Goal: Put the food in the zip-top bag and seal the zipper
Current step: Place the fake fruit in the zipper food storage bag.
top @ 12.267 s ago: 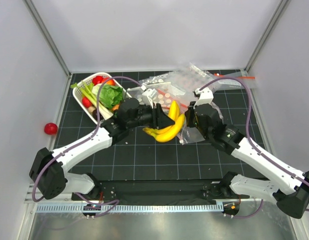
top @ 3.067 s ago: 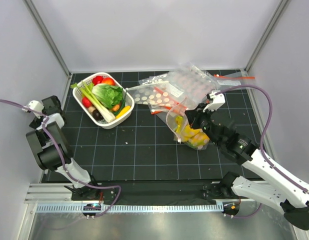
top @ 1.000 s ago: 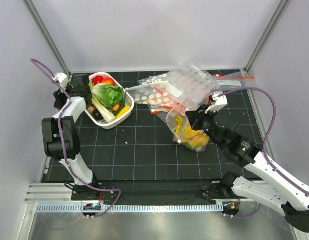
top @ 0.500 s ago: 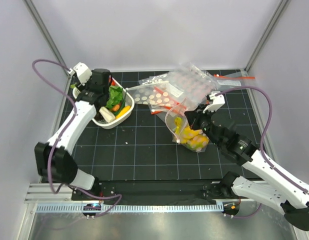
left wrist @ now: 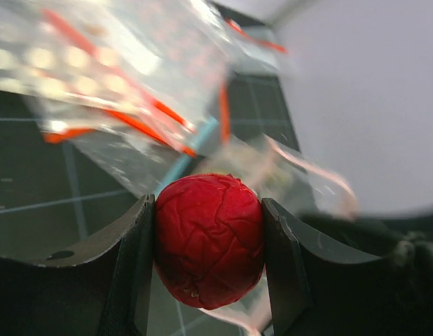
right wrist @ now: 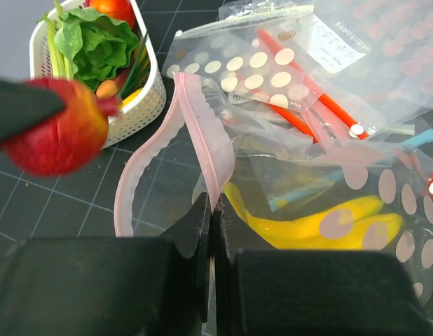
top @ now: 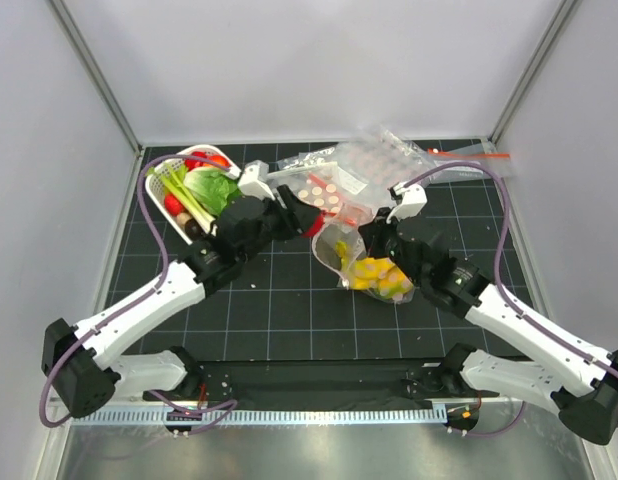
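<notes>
My left gripper (top: 309, 222) is shut on a red fruit (left wrist: 209, 238), held just left of and above the bag's mouth. The fruit also shows in the right wrist view (right wrist: 59, 136). The zip-top bag (top: 364, 262) is clear with white dots and lies mid-table. Its pale zipper strip (right wrist: 143, 175) curves into an open loop. My right gripper (right wrist: 211, 210) is shut on that mouth edge and holds it up. A yellow banana bunch (right wrist: 321, 224) lies inside the bag.
A white basket (top: 155, 183) with lettuce, green stalks and red pieces stands at the back left, and shows in the right wrist view (right wrist: 152, 94). Several clear dotted bags with red strips (top: 364, 170) lie piled behind the bag.
My left arm has swung from the far left, past the basket, over to the bag mouth with the red fruit. My right gripper has kept its hold on the bag and drawn it slightly left.
</notes>
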Action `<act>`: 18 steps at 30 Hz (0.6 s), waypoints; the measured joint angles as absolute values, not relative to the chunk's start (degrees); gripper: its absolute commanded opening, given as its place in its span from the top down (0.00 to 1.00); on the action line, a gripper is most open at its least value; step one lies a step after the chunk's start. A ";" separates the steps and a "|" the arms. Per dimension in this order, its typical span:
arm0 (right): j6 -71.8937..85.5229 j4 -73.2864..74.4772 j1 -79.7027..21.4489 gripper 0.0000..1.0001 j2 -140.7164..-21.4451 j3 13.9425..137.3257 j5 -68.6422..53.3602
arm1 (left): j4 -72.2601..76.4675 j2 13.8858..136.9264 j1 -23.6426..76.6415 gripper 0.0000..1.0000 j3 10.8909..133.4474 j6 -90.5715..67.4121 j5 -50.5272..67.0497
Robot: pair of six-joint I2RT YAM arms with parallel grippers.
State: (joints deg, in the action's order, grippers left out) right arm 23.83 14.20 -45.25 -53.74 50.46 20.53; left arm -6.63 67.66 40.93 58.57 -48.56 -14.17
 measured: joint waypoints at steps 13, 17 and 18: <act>24.60 14.13 -45.25 0.99 -54.96 50.57 17.98 | 9.82 65.01 50.22 1.00 51.81 -36.62 -2.13; 24.56 17.19 -45.25 0.99 -53.49 52.31 18.02 | 12.80 68.01 50.78 1.00 51.83 -35.42 1.15; 24.56 18.31 -45.25 0.99 -53.52 53.43 18.04 | 13.28 68.75 51.03 1.00 51.83 -35.24 1.58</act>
